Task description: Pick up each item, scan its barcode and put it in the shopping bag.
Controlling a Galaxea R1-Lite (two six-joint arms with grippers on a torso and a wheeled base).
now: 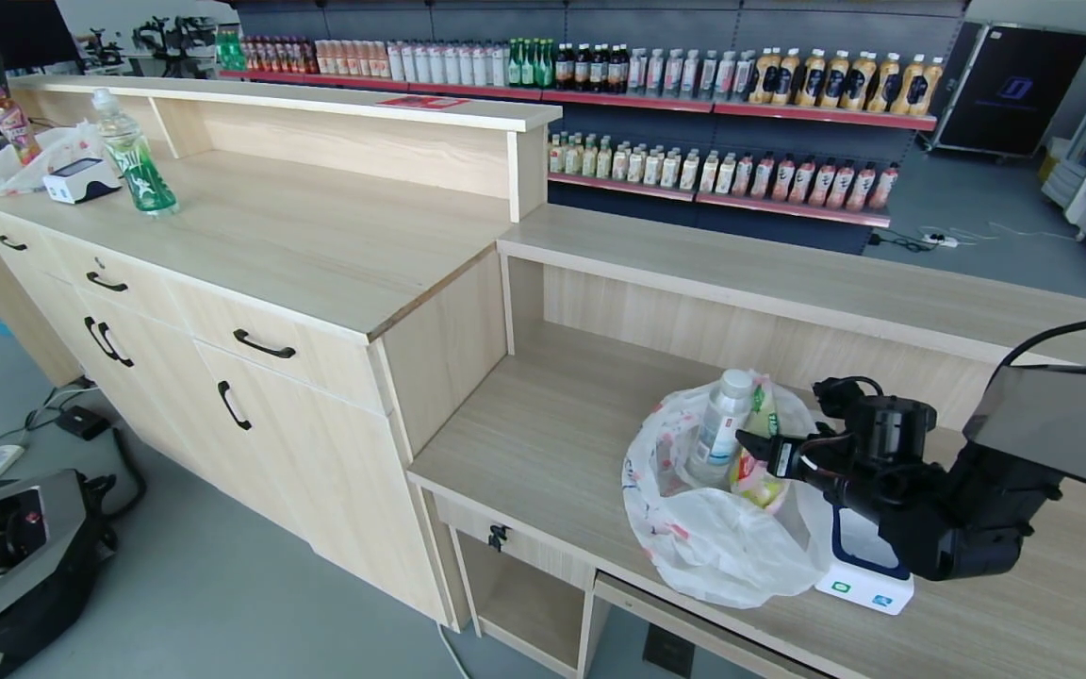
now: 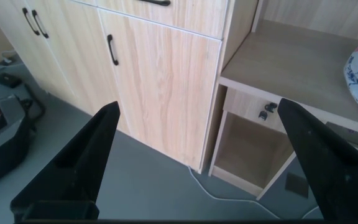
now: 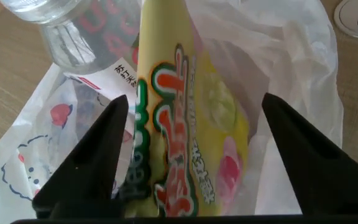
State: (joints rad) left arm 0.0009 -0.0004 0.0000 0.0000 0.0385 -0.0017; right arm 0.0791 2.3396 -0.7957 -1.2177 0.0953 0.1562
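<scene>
On the lower counter (image 1: 543,434): white shopping bag (image 1: 722,538) holds a yellow snack packet and a clear bottle (image 1: 720,424) | right gripper (image 3: 194,102) fingers apart, flanking the yellow snack packet | left gripper (image 2: 197,106) fingers apart, empty, above the floor beside the cabinet (image 2: 160,81)

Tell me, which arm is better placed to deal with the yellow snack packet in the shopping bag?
Right. Its tool is at the shopping bag, open, with the yellow snack packet between its fingers. The left tool is by the cabinet front, well off to the side of the bag.
</scene>
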